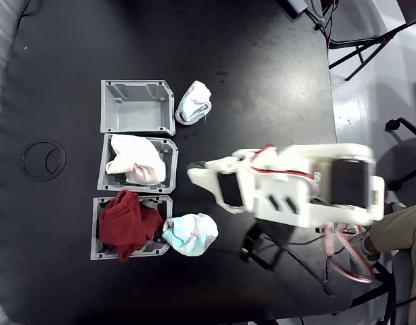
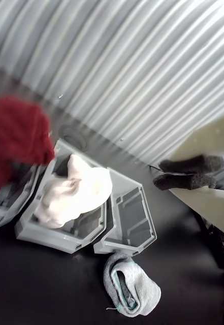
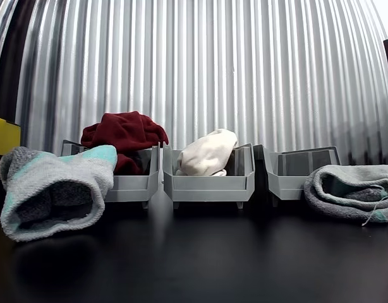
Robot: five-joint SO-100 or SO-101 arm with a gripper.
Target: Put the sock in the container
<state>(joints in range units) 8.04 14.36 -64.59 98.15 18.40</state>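
Fixed view, white bunched sock (image 1: 135,160), grey container (image 1: 169,164)

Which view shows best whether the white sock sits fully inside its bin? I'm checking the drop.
The fixed view: from above, the white sock lies within the middle bin. The wrist view shows it angled; the other view shows its top above the wall.

Plain white bunched sock (image 1: 135,160) inside the middle grey container (image 1: 169,150)
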